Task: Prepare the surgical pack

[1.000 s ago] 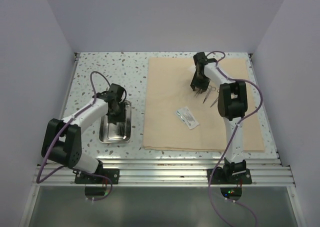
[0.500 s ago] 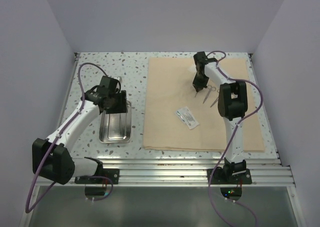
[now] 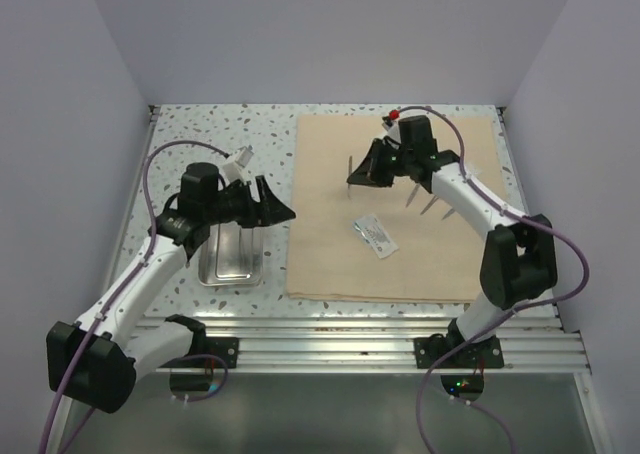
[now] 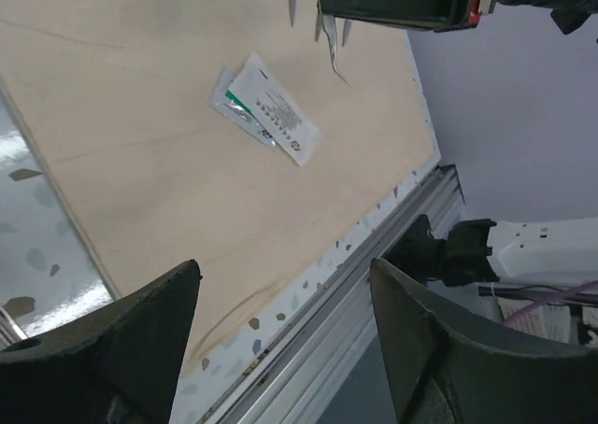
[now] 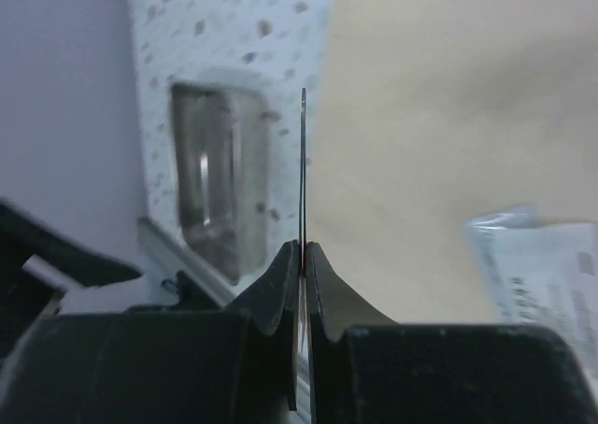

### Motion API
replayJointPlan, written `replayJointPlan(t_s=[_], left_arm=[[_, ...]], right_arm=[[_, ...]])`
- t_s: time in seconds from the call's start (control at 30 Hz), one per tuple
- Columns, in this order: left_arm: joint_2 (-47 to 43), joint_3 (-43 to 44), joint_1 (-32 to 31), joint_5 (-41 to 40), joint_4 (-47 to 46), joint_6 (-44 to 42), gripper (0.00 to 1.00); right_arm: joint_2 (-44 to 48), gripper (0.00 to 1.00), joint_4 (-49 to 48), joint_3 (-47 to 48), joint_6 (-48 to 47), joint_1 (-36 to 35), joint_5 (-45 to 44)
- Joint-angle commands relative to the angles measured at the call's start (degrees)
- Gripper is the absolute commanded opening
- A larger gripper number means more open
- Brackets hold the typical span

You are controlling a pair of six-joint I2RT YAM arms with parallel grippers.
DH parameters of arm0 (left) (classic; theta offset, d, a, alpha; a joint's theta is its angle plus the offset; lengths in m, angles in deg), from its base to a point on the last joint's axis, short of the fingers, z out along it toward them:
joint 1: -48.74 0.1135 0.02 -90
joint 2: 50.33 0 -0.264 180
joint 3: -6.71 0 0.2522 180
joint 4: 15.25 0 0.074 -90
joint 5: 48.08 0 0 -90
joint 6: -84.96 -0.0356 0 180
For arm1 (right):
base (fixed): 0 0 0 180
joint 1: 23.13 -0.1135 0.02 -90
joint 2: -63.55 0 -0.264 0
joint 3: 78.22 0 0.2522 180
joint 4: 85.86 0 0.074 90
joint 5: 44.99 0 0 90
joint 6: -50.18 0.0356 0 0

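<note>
Over the far half of the beige cloth, the right gripper, pads pressed together on a thin metal instrument. Seen from the wrist only edge-on, as a bare sliver standing straight out from between the fingertips, so hard to call scissors or forceps. Held off the cloth, tip pointing towards the robot. Flat on the cloth just to the right of that gripper, a couple of other slim metal pieces, too small to name. Near the cloth's middle, apart from everything else, the clear packet, printed face up. On the other side, the left gripper, spread wide and pinching nothing, hovering above the gap between the steel tray and the cloth's left edge, aimed towards the packet. Tray resting on the speckled table just left of the cloth, well apart from the held instrument.
</note>
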Motion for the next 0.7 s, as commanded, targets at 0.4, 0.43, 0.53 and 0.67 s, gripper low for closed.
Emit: replayJointPlan(t_s=[0.4, 0.43, 0.53, 0.67], left_arm=[[-2.28, -13.76, -5.07, 9.63, -31.63, 23.17, 0.71], [-2.02, -13.68, -5.33, 9.37, -31.81, 23.35, 0.69], [-0.79, -13.77, -6.12, 9.11, -34.26, 24.92, 0.65], [1.41, -13.42, -6.21, 8.49, -36.73, 26.07, 0.59]], right_arm=[[12.86, 0.00, -45.45, -20.72, 26.35, -14.74, 9.67], [12.77, 0.00, -46.24, -20.72, 26.62, -15.00, 10.11], [12.42, 0.00, -47.39, -20.81, 27.58, -15.53, 10.46], [11.80, 0.00, -48.71, -20.90, 28.73, -15.97, 11.34]])
